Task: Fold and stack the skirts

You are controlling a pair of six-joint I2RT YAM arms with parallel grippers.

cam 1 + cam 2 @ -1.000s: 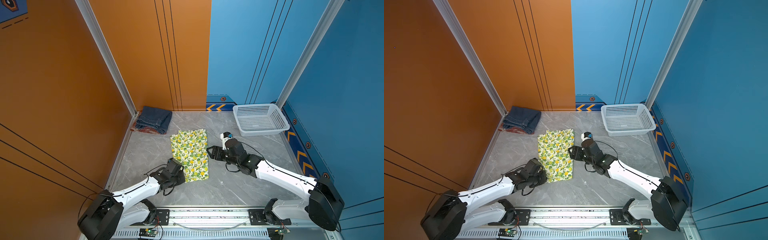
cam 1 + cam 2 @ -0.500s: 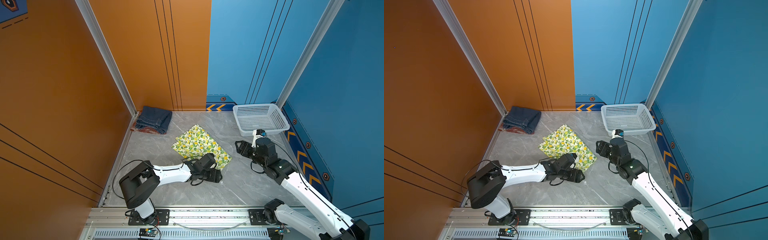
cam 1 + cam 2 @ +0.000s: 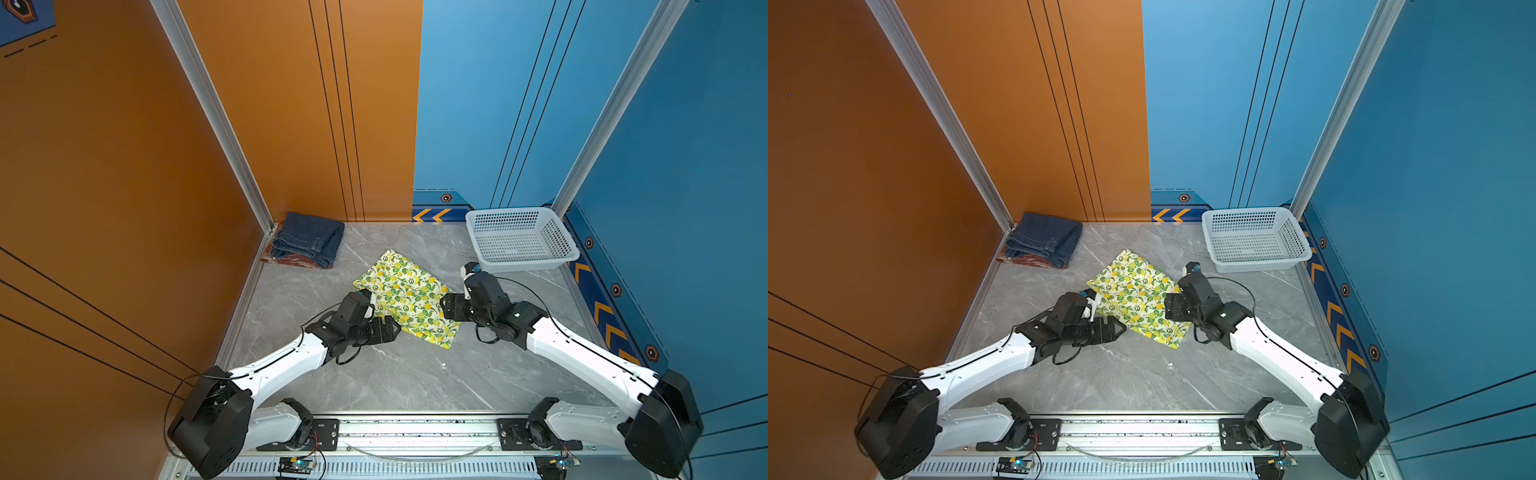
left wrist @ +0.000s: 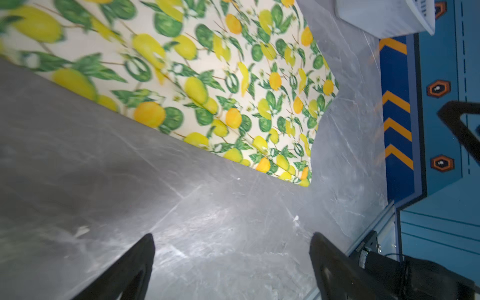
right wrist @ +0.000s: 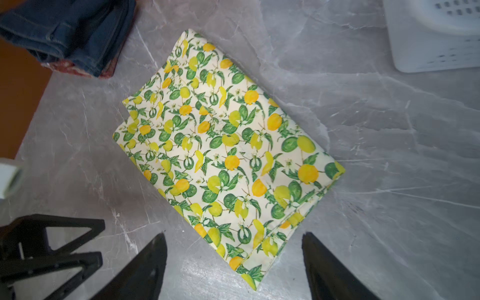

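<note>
The lemon-print skirt lies folded flat and turned diagonally in the middle of the table. The dark denim skirt sits folded on the red plaid skirt in the back left corner. My left gripper is open beside the lemon skirt's near left edge, with only bare table between its fingers. My right gripper is open at the skirt's right side. A corner of the lemon skirt lies between its fingers, untouched.
A white perforated basket stands at the back right, close behind my right arm. Orange and blue walls close in the grey marble table. The arms' base rail runs along the front edge.
My left gripper has opened, let go of the lemon skirt and drawn back to its left. The skirt now lies turned diagonally. My right gripper swung away and has returned to the skirt's right side.
</note>
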